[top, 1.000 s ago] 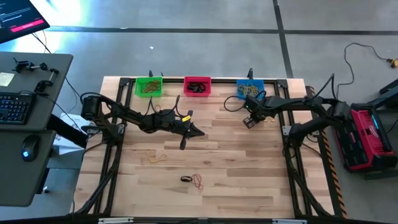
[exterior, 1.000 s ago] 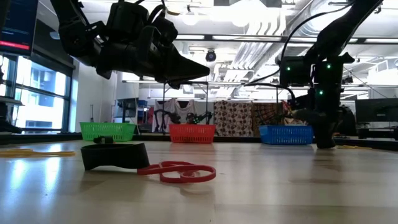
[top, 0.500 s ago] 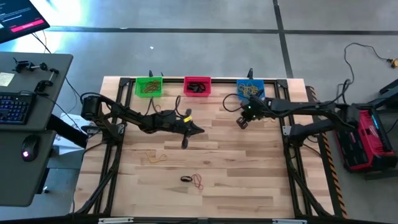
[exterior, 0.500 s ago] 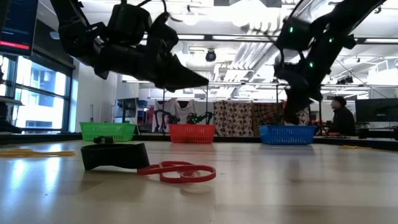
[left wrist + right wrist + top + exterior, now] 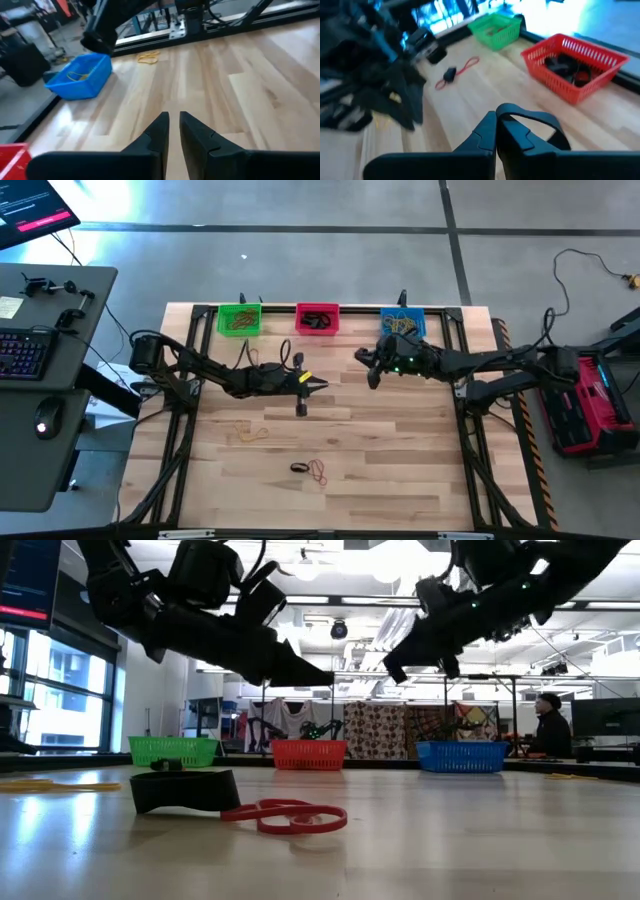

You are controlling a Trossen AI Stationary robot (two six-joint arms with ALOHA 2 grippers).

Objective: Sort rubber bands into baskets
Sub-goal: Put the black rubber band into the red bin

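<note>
Three baskets stand along the table's far edge: green [image 5: 240, 318], red [image 5: 317, 318] with black bands inside, and blue [image 5: 402, 323] with tan bands. A tan band [image 5: 250, 432], a black band [image 5: 298, 467] and a red band [image 5: 318, 471] lie flat on the table toward the near side. My left gripper [image 5: 318, 386] is slightly open and empty above the table's middle. My right gripper [image 5: 365, 363] hangs in the air between the red and blue baskets, a little nearer than both. It is shut on a black rubber band [image 5: 540, 117]. My right gripper pinches the black rubber band between its two fingertips at one spot of the loop [image 5: 503, 111]. The rest of the loop [image 5: 555, 131] arches out beside the fingers. The band is lifted clear of the table.
Another tan band [image 5: 148, 57] lies near the right-hand frame rail beside the blue basket [image 5: 80, 75]. A dark metal frame runs around the tabletop. The black and red bands also show in the low view [image 5: 185, 790]. A person [image 5: 548, 725] is in the room beyond.
My right gripper has risen from the table in front of the blue basket. It has swung toward the table's left and tipped from pointing down to pointing leftward. My left gripper has stayed almost where it was.
</note>
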